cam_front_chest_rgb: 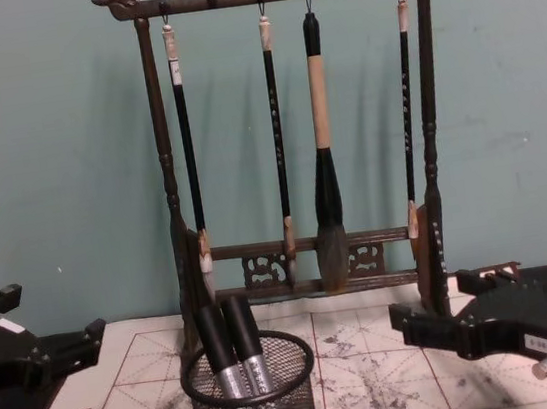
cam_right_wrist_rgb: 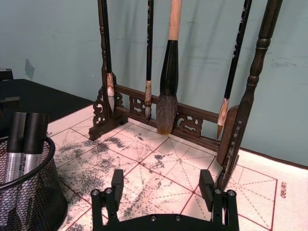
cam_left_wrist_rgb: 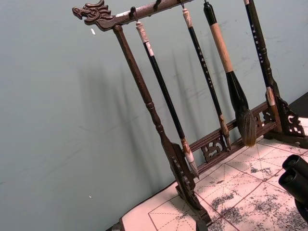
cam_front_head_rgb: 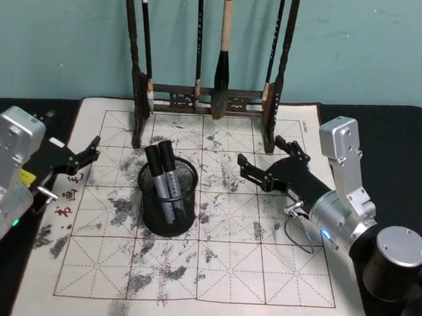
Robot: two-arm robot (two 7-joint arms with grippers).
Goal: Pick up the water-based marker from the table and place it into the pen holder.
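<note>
The pen holder (cam_front_head_rgb: 167,202), a black wire-mesh cup, stands left of centre on the mat. Two water-based markers (cam_front_head_rgb: 164,171) with black caps and silver bodies lean upright inside it. The chest view shows the holder (cam_front_chest_rgb: 251,401) and markers (cam_front_chest_rgb: 231,356) low in front, and the right wrist view has the holder (cam_right_wrist_rgb: 33,199) and markers (cam_right_wrist_rgb: 26,139) off to one side. My left gripper (cam_front_head_rgb: 91,156) hovers open to the left of the holder, holding nothing. My right gripper (cam_front_head_rgb: 260,152) is open to the holder's right; its fingers (cam_right_wrist_rgb: 117,179) stand wide apart over bare mat.
A tall dark wooden brush rack (cam_front_head_rgb: 138,118) with several hanging brushes stands at the back of the mat, close ahead of the right gripper. The white gridded mat (cam_front_head_rgb: 225,273), stained with ink, covers a black table. A teal wall rises behind.
</note>
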